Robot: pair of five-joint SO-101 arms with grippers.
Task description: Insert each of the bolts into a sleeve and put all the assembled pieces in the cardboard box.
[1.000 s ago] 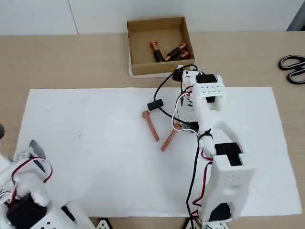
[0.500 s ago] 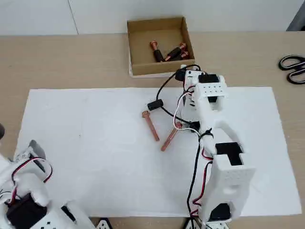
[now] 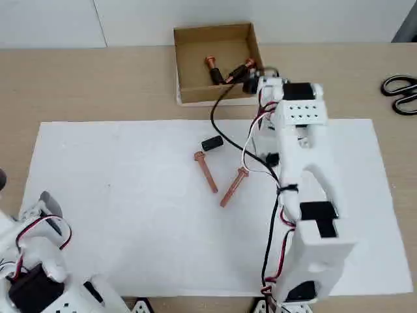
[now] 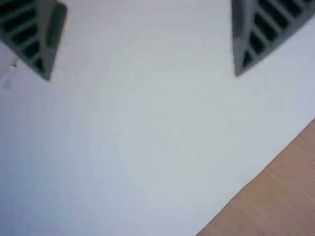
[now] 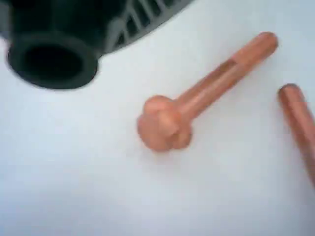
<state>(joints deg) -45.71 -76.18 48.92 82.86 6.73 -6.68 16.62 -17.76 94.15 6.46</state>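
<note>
The right hand (image 3: 253,83) hangs over the white sheet, just right of the bolts; whether it touches the rim of the box (image 3: 215,29) I cannot tell. In its wrist view a black sleeve (image 5: 51,59) sits right against the hand, open end toward the camera, but whether the hand pinches it cannot be told. Inside the box, beyond this hand, lie assembled pieces (image 3: 213,70). Off to the hand's left, a loose sleeve (image 3: 212,143) lies on the white sheet (image 3: 130,215). Farther back toward the arm's base lie one copper bolt (image 3: 207,171) and a second bolt (image 3: 233,187), heads apart, tips close together without touching. Scissors (image 3: 401,91) lie on the bare surface (image 3: 78,85), well off to this hand's right.

The left hand (image 4: 142,44) is spread wide, low over the sheet near the sheet's edge, with sheet showing between its fingertips (image 4: 39,34). The task's things all lie well apart from it.
</note>
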